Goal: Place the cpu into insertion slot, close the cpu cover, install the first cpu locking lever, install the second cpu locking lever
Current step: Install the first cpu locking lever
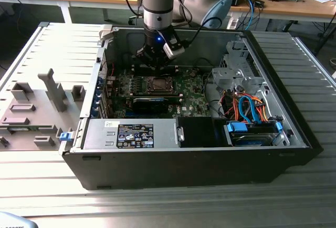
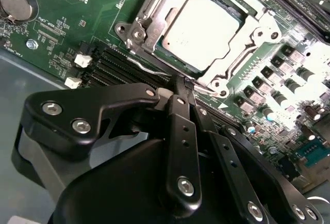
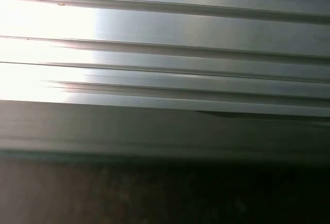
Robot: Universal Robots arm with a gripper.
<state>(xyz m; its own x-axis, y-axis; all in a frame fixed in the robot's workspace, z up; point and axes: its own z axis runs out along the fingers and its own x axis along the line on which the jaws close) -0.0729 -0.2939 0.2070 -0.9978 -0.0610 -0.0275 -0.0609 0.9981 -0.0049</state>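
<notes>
The cpu (image 2: 201, 28), a dull silver square, lies in the insertion slot (image 1: 157, 85) on the green board inside the open computer case. The cpu cover (image 2: 247, 33), a silver frame, lies flat over the chip's edges. A thin wire locking lever (image 2: 147, 68) runs along the socket's far side. My gripper (image 2: 180, 83) is shut, with its black fingertips pressed together right at that wire; whether they pinch it or only touch it is unclear. In the exterior view the gripper (image 1: 156, 66) hangs just behind the socket, pointing down.
A long black card (image 1: 149, 103) lies in front of the socket and a silver power supply (image 1: 131, 133) nearer still. Drive cage (image 1: 236, 75) and orange and blue cables (image 1: 247, 107) fill the exterior view's right. Grey fixtures (image 1: 37, 107) stand outside the case, on the exterior view's left. A coin battery (image 2: 15, 3) sits on the board.
</notes>
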